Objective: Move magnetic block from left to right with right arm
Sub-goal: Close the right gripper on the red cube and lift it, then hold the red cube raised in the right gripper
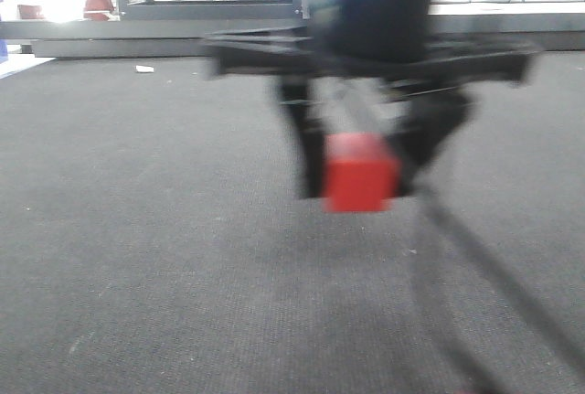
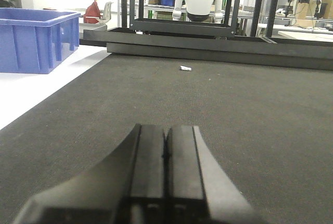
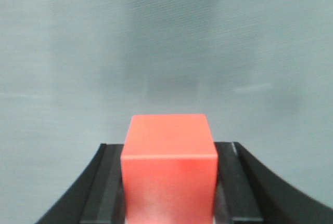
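Note:
The magnetic block (image 1: 361,173) is a plain red cube, blurred in the front view and hanging above the dark mat. My right gripper (image 1: 361,179) is shut on it, black fingers on either side. In the right wrist view the block (image 3: 169,169) fills the space between the two fingers (image 3: 104,182) of the right gripper (image 3: 169,182), over a blurred grey surface. In the left wrist view my left gripper (image 2: 166,154) is held well above the mat, its two fingers pressed together with nothing between them.
A dark textured mat (image 2: 234,109) covers the table. A blue plastic bin (image 2: 34,39) stands on the white surface at far left. A small white scrap (image 2: 186,68) lies on the mat near the black frame (image 2: 208,47) along the far edge.

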{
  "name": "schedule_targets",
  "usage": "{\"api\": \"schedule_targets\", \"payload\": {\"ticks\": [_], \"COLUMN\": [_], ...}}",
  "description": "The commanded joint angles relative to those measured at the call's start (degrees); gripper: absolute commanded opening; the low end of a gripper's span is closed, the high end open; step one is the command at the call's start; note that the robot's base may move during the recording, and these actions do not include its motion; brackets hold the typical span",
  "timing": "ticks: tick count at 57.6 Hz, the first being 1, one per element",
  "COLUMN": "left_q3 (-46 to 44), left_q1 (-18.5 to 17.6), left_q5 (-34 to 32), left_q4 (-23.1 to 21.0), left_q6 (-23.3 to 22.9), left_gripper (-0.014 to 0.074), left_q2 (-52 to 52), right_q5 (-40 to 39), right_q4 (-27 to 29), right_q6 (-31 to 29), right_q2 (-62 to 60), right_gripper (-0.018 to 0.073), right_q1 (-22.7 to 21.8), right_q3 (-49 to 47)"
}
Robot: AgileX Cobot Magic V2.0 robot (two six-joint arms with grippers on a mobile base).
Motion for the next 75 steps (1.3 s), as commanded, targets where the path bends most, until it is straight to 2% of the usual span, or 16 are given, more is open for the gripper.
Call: {"api": "schedule_targets", "payload": {"ticks": [1, 14, 22, 31, 39, 49, 63, 75], "left_q3": [0.5, 0.5, 0.5, 0.5, 0.5, 0.5, 0.5, 0.5], "left_q1": [-0.3, -0.3, -0.3, -0.3, -0.3, -0.3, -0.3, -0.3], "left_q5": [-5.2, -5.2, -5.2, -5.2, -5.2, -5.2, -5.2, -5.2], "left_q4": [-0.3, -0.3, -0.3, -0.3, -0.3, -0.3, -0.3, -0.3], "left_q6": [0.1, 0.1, 0.1, 0.1, 0.1, 0.1, 0.1, 0.1], "left_gripper": [-0.0126, -0.0126, -0.0126, -0.0126, -0.0126, -0.0126, -0.0126, -0.0126], "left_q2": [-0.7, -0.7, -0.7, -0.7, -0.7, -0.7, -0.7, -0.7], "right_q5": [-3.4, -8.7, -12.5, -20.0, -30.1, -42.1, -56.0, -57.7], "right_q4": [-1.4, 0.1, 2.9, 4.7, 6.2, 7.6, 7.5, 7.5], "right_q6": [-7.1, -19.2, -30.4, -40.6, -44.6, -44.6, -44.6, -44.6], "right_q2": [-7.2, -18.1, -25.4, -32.0, -37.4, -45.1, -58.2, -72.6], "right_gripper": [0.0341, 0.0341, 0.0341, 0.0341, 0.0341, 0.0341, 0.0341, 0.0341], "right_q1": [-3.4, -14.3, -22.0, -30.0, -35.6, -38.3, -38.3, -38.3], "right_q3": [3.7, 15.3, 21.5, 27.2, 32.3, 38.7, 46.1, 50.5]}}
